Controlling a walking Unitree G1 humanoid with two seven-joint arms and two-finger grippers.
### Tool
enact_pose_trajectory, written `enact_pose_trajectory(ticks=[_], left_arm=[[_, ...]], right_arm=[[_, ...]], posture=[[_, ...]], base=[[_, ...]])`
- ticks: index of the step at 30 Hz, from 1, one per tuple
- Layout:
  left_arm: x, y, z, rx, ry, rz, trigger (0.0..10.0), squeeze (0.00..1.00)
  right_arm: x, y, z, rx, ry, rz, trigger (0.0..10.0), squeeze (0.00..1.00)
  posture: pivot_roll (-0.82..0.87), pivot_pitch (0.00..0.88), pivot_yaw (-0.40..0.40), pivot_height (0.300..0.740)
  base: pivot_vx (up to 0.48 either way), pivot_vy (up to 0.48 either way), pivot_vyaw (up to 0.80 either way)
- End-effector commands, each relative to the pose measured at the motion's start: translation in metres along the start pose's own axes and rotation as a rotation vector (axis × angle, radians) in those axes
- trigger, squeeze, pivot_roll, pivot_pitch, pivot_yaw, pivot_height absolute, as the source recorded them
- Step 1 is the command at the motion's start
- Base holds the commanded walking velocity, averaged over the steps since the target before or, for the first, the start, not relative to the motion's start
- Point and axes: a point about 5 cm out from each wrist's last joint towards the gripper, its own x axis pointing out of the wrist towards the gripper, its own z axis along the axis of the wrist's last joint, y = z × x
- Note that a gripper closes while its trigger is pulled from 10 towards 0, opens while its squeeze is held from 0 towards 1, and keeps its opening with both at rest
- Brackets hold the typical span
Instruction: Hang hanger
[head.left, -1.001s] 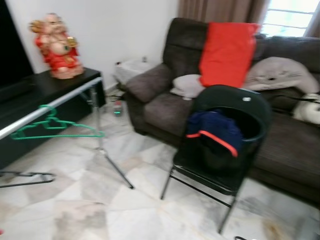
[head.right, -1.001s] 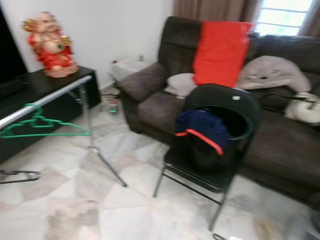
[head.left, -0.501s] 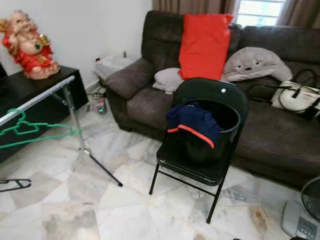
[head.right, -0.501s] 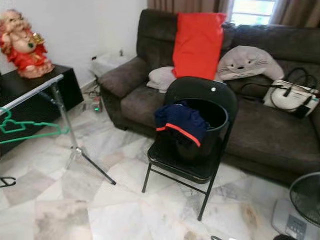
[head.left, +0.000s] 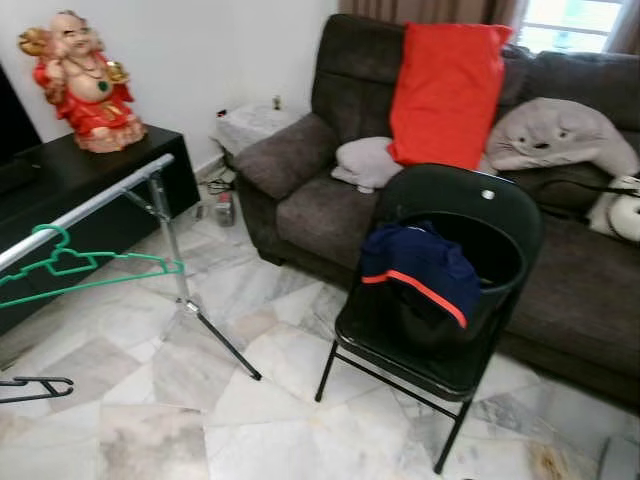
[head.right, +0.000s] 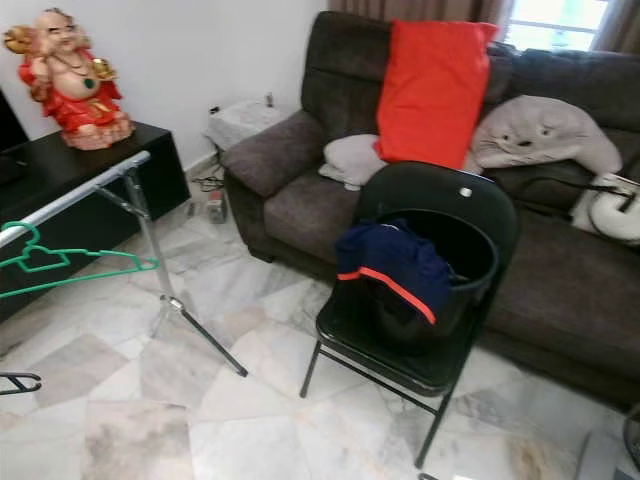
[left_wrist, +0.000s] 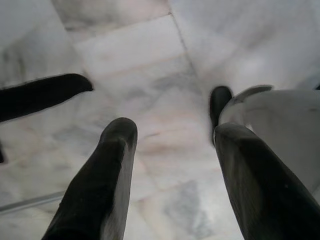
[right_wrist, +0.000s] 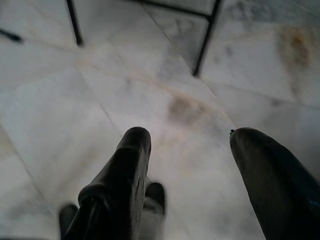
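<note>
In the left eye view, a green hanger (head.left: 85, 270) is hanging on a silver rail (head.left: 85, 207) whose near end is running off the picture's left edge, so only one tripod leg (head.left: 205, 320) of its stand is showing on the marble floor (head.left: 150, 400). A black hanger (head.left: 35, 388) is lying low on the left, cut off by the edge. A black folding chair (head.left: 440, 340) is standing in the middle, holding a black bucket (head.left: 490, 265) with a navy garment (head.left: 420, 275) draped over its rim and hiding most of the inside. Behind it a dark sofa (head.left: 300, 190) is carrying a red cloth (head.left: 445, 90) and a grey cushion (head.left: 555, 135), and a white bag on the far right is being cropped. Open floor is lying between the rail stand and the chair. In the right eye view, a red figurine (head.right: 70, 80) is sitting on a black cabinet (head.right: 90, 170) behind the rail, well apart from the chair. In the left wrist view, the left gripper (left_wrist: 172, 145) is hanging over the floor with its fingers (left_wrist: 112, 165) spread and pinching nothing; a dark blurred shape beside them is hard to make out. In the right wrist view, the right gripper (right_wrist: 190, 150) is likewise spread apart and empty above the tiles, with thin chair legs (right_wrist: 205, 40) near the picture's far edge.
</note>
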Motion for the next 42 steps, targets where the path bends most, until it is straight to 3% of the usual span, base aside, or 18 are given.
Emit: enact_pose_trajectory(ticks=[1,10,14,24,29,34,38,39,40,41,42], left_arm=[[0.001,-0.006,0.006,0.008,-0.013,-0.023,10.0,0.0],[0.001,-0.005,0.005,0.032,-0.012,-0.028,10.0,0.0],[0.001,-0.005,0.005,0.043,-0.009,-0.033,10.0,0.0],[0.001,-0.005,0.007,0.069,-0.014,-0.045,10.0,0.0],[0.001,-0.004,0.007,0.092,-0.014,-0.045,10.0,0.0],[0.001,-0.004,0.006,0.122,-0.007,-0.054,10.0,0.0],[0.001,-0.004,0.006,0.131,-0.006,-0.057,10.0,0.0],[0.001,-0.004,0.006,0.135,-0.006,-0.057,10.0,0.0],[0.001,-0.004,0.007,0.154,-0.006,-0.062,10.0,0.0],[0.001,-0.004,0.007,0.154,-0.006,-0.062,10.0,0.0],[0.001,-0.005,0.007,0.164,-0.005,-0.065,10.0,0.0]], right_arm=[[-0.002,-0.01,-0.007,-0.027,0.019,-0.02,10.0,0.0],[-0.003,-0.008,-0.01,-0.06,0.03,-0.005,10.0,0.0],[-0.002,-0.005,-0.006,-0.079,0.02,0.007,10.0,0.0],[-0.002,-0.006,-0.004,-0.048,-0.011,0.011,10.0,0.0],[-0.005,0.0,-0.007,-0.051,-0.099,0.037,10.0,0.0],[-0.01,0.003,-0.012,-0.21,-0.174,0.048,10.0,0.0],[-0.013,0.0,-0.016,-0.204,-0.199,0.041,10.0,0.0],[-0.016,-0.004,-0.016,-0.198,-0.243,0.032,10.0,0.0],[-0.025,-0.012,-0.004,-0.221,-0.397,0.002,10.0,0.0],[-0.025,-0.012,-0.004,-0.221,-0.397,0.002,10.0,0.0],[-0.032,-0.015,0.005,-0.267,-0.5,-0.011,10.0,0.0]], posture=[[-0.01,0.0,0.047,0.74],[-0.02,0.0,0.052,0.74],[-0.02,0.0,0.054,0.74],[-0.05,0.0,0.067,0.74],[-0.08,0.0,0.074,0.74],[-0.12,0.0,0.084,0.74],[-0.13,0.0,0.085,0.74],[-0.15,0.0,0.086,0.74],[-0.16,0.0,0.088,0.74],[-0.16,0.0,0.088,0.74],[-0.17,0.0,0.087,0.74]], base=[[0.326,0.0,0.0],[0.328,0.0,0.0],[0.328,0.0,0.8],[0.061,0.0,0.14],[0.0,0.0,0.0],[0.0,0.0,0.0],[0.0,0.0,0.0],[0.0,0.0,0.0],[0.0,0.0,0.0],[0.0,0.0,0.0],[0.0,0.0,0.0]])
